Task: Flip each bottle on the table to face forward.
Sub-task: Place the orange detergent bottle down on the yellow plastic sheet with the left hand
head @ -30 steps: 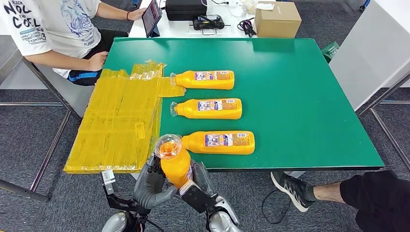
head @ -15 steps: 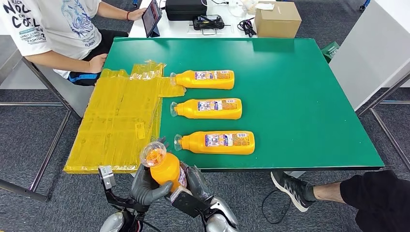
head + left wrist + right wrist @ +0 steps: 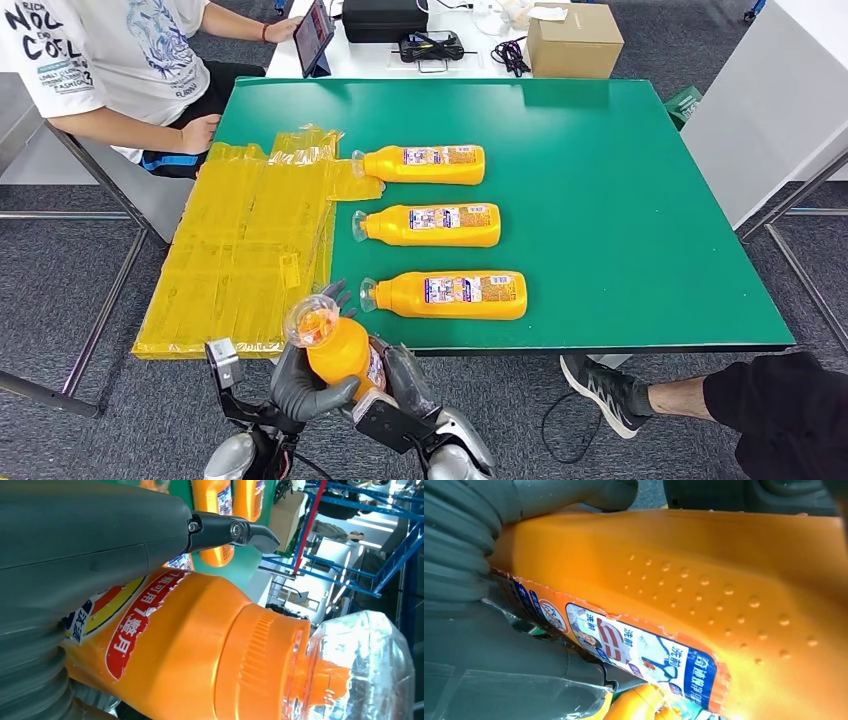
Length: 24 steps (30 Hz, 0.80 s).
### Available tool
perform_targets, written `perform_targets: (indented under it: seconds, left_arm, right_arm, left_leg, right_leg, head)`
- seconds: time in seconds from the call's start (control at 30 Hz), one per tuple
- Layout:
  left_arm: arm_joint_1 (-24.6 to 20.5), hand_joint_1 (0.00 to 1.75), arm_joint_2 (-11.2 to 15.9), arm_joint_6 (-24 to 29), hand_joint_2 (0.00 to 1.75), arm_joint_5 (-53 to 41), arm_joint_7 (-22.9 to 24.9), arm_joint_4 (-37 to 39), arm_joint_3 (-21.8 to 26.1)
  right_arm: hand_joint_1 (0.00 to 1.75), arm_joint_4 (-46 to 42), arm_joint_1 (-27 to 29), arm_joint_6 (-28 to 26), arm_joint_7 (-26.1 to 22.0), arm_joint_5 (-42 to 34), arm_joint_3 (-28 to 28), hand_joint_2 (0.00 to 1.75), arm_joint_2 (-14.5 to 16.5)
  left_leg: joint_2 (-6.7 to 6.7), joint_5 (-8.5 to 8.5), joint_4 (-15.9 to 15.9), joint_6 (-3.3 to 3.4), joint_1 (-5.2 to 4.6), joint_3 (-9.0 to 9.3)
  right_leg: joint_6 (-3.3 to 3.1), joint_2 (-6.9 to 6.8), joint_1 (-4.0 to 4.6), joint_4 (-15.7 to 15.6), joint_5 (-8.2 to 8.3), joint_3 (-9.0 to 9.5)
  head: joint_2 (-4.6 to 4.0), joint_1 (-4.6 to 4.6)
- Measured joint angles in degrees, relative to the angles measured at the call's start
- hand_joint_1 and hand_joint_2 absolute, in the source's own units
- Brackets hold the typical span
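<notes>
Below the table's [image 3: 640, 200] near edge we hold the orange bottle [image 3: 340, 352] off the surface, left hand [image 3: 297, 383] open against it and right hand [image 3: 402, 385] clasped round its body, clear cap [image 3: 312, 320] up. It looks rigid, smooth plastic, likely slippery; we judge the dimpled flank [image 3: 724, 600] the surest hold, never the cap.

Bare green table [image 3: 650, 220] right (bottles [image 3: 430, 225] left).
</notes>
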Motion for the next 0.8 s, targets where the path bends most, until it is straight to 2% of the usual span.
perform_targets:
  seconds: [0.03, 0.13, 0.17, 0.77, 0.8]
  left_arm:
    - [-0.1, 0.3, 0.0, 0.0, 1.75, -0.3, -0.1, 0.0, 0.0]
    - [-0.2, 1.56, 0.0, 0.0, 1.75, -0.8, -0.5, 0.0, 0.2]
    - [-0.2, 1.75, -0.1, 0.0, 1.75, -0.9, -0.7, 0.0, 0.3]
    - [0.1, 1.75, -1.2, 0.2, 1.75, -0.6, -2.0, -0.5, 2.1]
    - [0.1, 1.75, -1.2, 0.2, 1.75, -0.6, -2.0, -0.5, 2.2]
  right_arm:
    - [1.75, -0.3, 0.1, 0.2, 0.1, 0.1, 0.1, 1.75, -0.1]
    - [1.75, -0.8, 0.1, 0.8, 0.5, 0.3, 0.4, 1.75, -0.3]
    - [1.75, -0.9, 0.1, 0.8, 0.6, 0.3, 0.4, 1.75, -0.3]
    - [1.75, -1.0, 0.0, 1.3, 1.2, 0.7, 1.3, 1.75, -0.3]
    - [1.56, -1.0, 0.0, 1.3, 1.3, 0.8, 1.3, 1.75, -0.3]
  left_leg:
    - [0.0, 0.0, 0.0, 0.0, 0.0, 0.0]
    - [0.0, 0.0, 0.0, 0.0, 0.0, 0.0]
    - [0.0, 0.0, 0.0, 0.0, 0.0, 0.0]
    - [0.0, 0.0, 0.0, 0.0, 0.0, 0.0]
    - [0.0, 0.0, 0.0, 0.0, 0.0, 0.0]
  right_leg:
    - [0.0, 0.0, 0.0, 0.0, 0.0, 0.0]
    - [0.0, 0.0, 0.0, 0.0, 0.0, 0.0]
    - [0.0, 0.0, 0.0, 0.0, 0.0, 0.0]
    - [0.0, 0.0, 0.0, 0.0, 0.0, 0.0]
    - [0.0, 0.0, 0.0, 0.0, 0.0, 0.0]
  head:
    - [0.0, 0.0]
    - [0.0, -0.01]
    - [0.0, -0.01]
    - [0.0, 0.0]
    - [0.0, 0.0]
